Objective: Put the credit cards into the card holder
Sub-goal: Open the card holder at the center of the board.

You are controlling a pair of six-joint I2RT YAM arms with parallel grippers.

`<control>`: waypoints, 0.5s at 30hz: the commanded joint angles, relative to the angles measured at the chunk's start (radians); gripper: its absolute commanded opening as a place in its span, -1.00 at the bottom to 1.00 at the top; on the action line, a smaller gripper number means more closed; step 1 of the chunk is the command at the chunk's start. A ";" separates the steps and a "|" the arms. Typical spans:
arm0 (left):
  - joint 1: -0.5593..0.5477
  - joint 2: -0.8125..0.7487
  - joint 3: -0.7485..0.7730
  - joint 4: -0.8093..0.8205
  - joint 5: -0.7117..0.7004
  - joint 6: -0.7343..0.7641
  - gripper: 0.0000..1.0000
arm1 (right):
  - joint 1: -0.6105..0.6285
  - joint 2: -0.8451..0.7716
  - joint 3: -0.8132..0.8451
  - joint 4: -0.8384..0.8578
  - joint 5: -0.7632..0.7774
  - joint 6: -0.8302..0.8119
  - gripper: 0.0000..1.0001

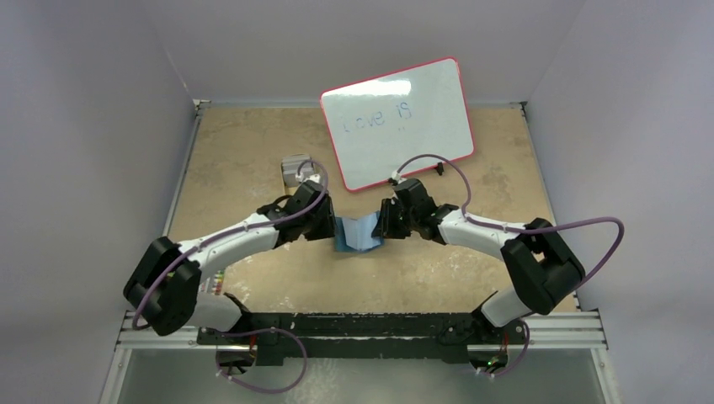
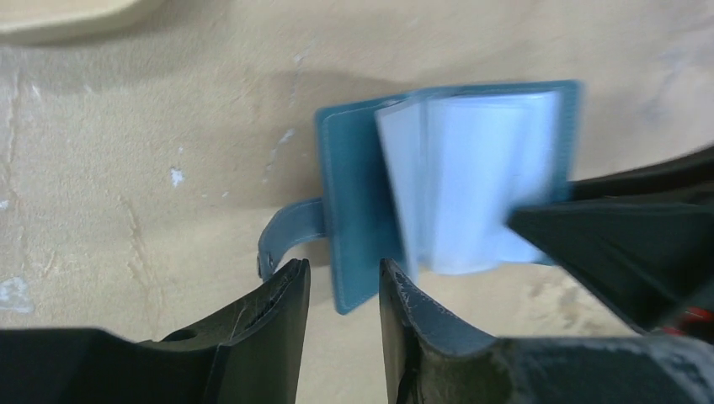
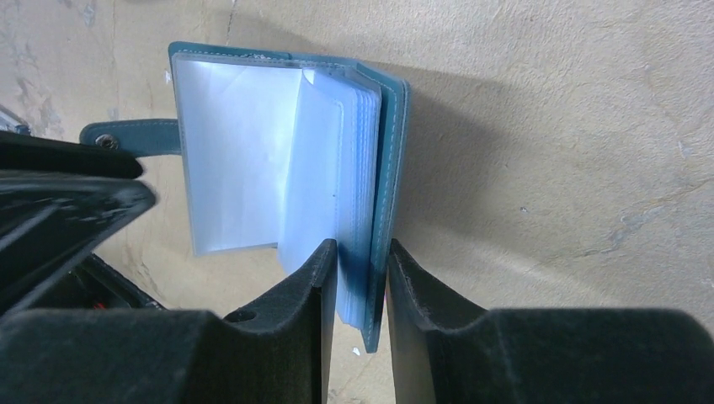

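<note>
The teal-blue card holder (image 1: pixel 358 233) lies open at the table's middle, its lighter blue clear sleeves fanned up. In the left wrist view its left cover (image 2: pixel 362 194) and snap tab (image 2: pixel 286 231) show. My left gripper (image 2: pixel 343 268) is open, with that cover's near corner in the gap between its fingers and apart from both. My right gripper (image 3: pixel 362 246) is part open around the right cover (image 3: pixel 391 168) and a bunch of sleeves. A small grey-silver stack, seemingly the credit cards (image 1: pixel 295 167), lies at the back left behind my left wrist (image 1: pixel 333 229), partly hidden by a cable.
A red-framed whiteboard (image 1: pixel 396 122) leans at the back of the table. A tan tray's edge (image 2: pixel 59 17) shows at the top left of the left wrist view. A striped card (image 1: pixel 219 282) peeks out beside the left arm's base. Grey walls close in both sides.
</note>
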 commanded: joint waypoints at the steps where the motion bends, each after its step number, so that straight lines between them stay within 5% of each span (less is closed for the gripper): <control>1: 0.000 -0.105 0.067 0.037 0.023 -0.041 -0.27 | -0.001 0.003 0.025 0.021 -0.009 -0.039 -0.39; 15: 0.000 0.044 0.045 0.060 0.003 0.032 -0.13 | -0.002 -0.020 0.045 -0.016 0.024 -0.048 -0.11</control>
